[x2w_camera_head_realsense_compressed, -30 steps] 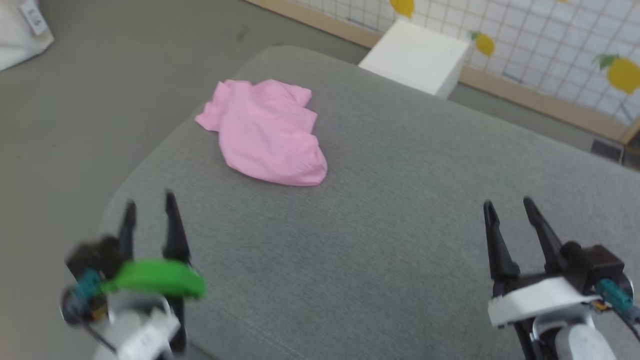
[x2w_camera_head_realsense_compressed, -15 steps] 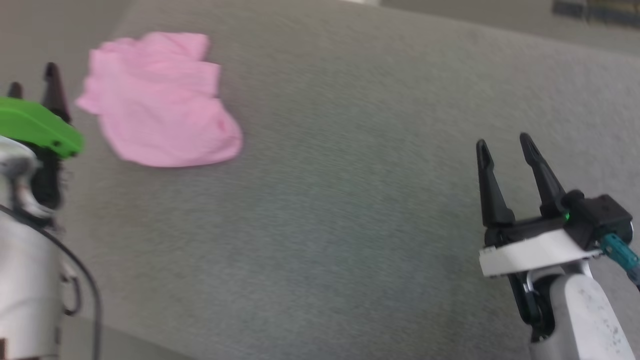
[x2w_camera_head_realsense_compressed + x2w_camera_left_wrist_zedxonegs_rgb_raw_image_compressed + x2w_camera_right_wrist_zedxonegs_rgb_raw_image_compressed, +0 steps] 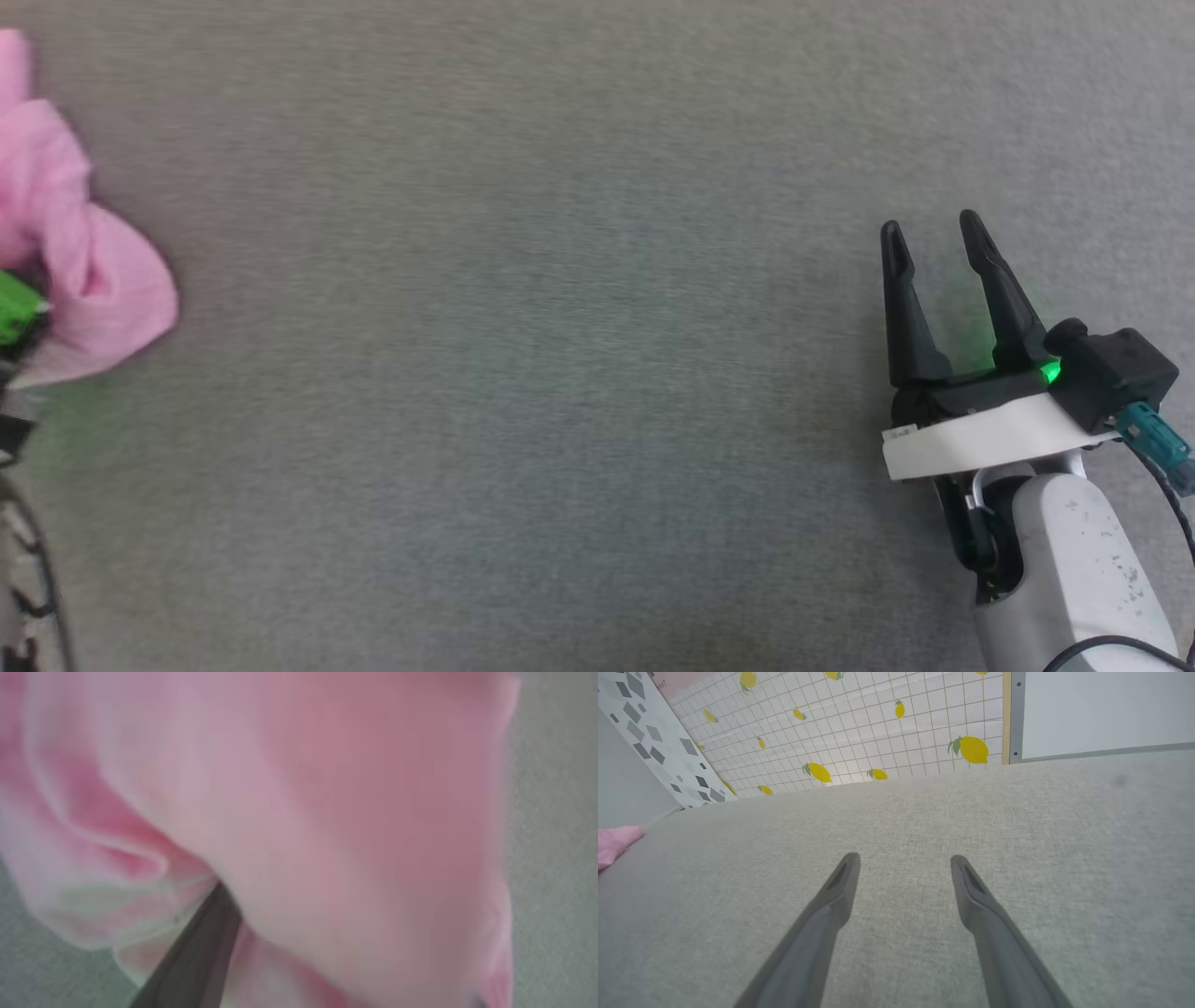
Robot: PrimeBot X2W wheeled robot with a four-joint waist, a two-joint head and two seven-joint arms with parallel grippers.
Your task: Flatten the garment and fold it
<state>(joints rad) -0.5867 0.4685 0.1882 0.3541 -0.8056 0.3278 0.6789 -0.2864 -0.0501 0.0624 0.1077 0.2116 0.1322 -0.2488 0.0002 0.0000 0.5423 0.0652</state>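
Note:
The garment (image 3: 89,271), soft light-pink fabric, lies bunched on the grey cushion at the head view's far left edge. The green band on my left wrist (image 3: 13,313) shows right against it. In the left wrist view the garment (image 3: 327,812) is very close and blurred, draped over my left gripper. One dark finger (image 3: 198,947) pokes in under a fold and the other is hidden by fabric. My right gripper (image 3: 932,233) hovers open over bare cushion at the right, far from the garment. Its own view shows the right gripper (image 3: 903,863) with nothing between the fingers and the garment (image 3: 614,842) at the left edge.
The wide grey fabric cushion (image 3: 560,373) stretches between both arms. Beyond its far edge stand a lemon-patterned tile wall (image 3: 878,728), a white panel (image 3: 1106,709) and a speckled panel (image 3: 649,742).
The head camera has tilted down and turned, so the garment now sits at the view's left edge. My left gripper has reached forward into the garment. The right gripper stays open.

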